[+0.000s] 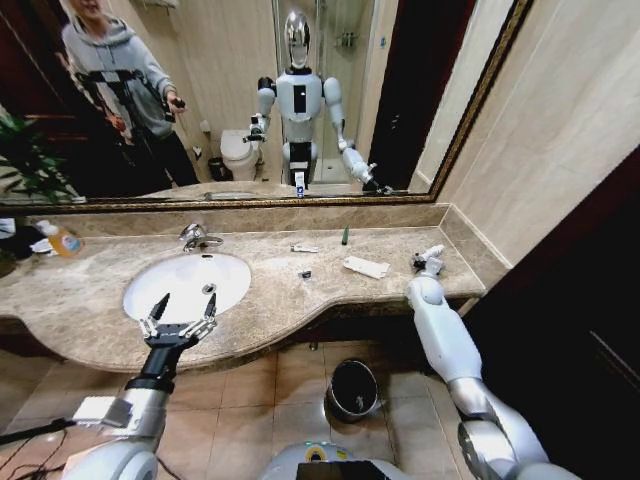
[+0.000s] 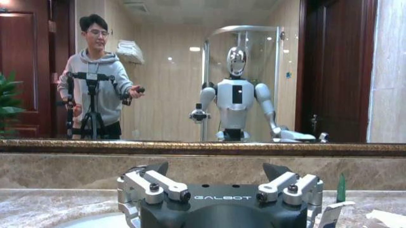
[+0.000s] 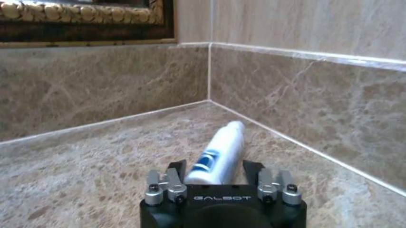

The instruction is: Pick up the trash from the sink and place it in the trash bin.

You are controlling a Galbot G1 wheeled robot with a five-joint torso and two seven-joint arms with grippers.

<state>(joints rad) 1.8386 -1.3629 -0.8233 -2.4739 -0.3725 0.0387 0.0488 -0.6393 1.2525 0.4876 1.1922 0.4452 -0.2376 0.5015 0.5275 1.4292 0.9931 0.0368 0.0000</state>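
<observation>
- Right by the camera, the right gripper (image 3: 216, 176) sits low on the countertop (image 1: 270, 290) near the back right corner, where the two walls meet
- Its fingers stand on both sides of the white mini bottle (image 3: 217, 153), which lies on its side and points at the corner; there is a small gap each side, so I judge it is not pinched yet
- Round bottles roll, so if the fingers close off-centre the bottle could slip out and skid into the corner, where it is hard to reach
- Going too low could scrape the fingertips on the stone
- Left gripper (image 1: 178, 323) hangs over the front rim of the sink (image 1: 150, 285) with its fingers spread wide and nothing in them
- More trash waits on the countertop right of the sink: the flat white packet (image 1: 366, 267) toward the right end, the dark green tube (image 1: 345, 236) standing at the back edge, the slim white sachet (image 1: 304, 248) beside it, and the tiny dark bit (image 1: 304, 273) nearer the middle
- Standing up like that, the tube could tip over if an arm brushes it
- Down on the floor, under the front edge, sits the trash bin (image 1: 353, 388); it looks small, so a bottle let go too high or off to one side could hit the rim and bounce onto the tiles
- Over at the far left end stands the orange bottle (image 1: 62, 240); it is not trash and should be left alone
</observation>
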